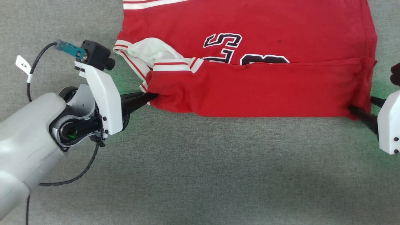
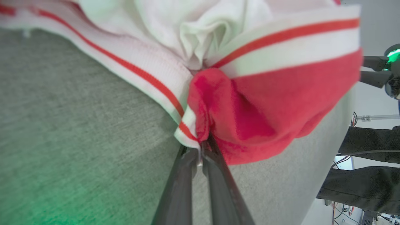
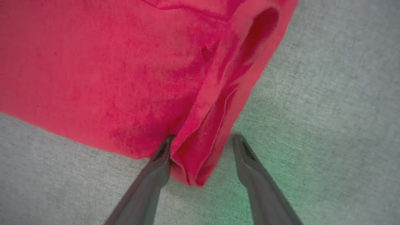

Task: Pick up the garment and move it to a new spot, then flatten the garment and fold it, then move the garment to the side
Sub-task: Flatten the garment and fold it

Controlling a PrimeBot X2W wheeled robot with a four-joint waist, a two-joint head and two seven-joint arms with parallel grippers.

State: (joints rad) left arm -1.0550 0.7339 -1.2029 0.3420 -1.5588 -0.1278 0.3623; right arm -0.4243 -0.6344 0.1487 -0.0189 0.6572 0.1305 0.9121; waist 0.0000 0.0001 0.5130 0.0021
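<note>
The garment is bright red with black-and-white lettering and red-and-white striped trim. It lies spread across the grey surface, its near part folded over into a band. My left gripper is shut on the garment's near-left corner, where the red cloth meets the striped trim; the pinch shows close up, with white lining bunched above. My right gripper is at the near-right corner and stands open. A fold of the red cloth lies between its fingers, against the left finger.
The grey cloth-covered table stretches wide in front of the garment. In the left wrist view the table's edge runs down the right, with a person's dark-clad legs beyond it. A black cable with a white tag hangs by my left arm.
</note>
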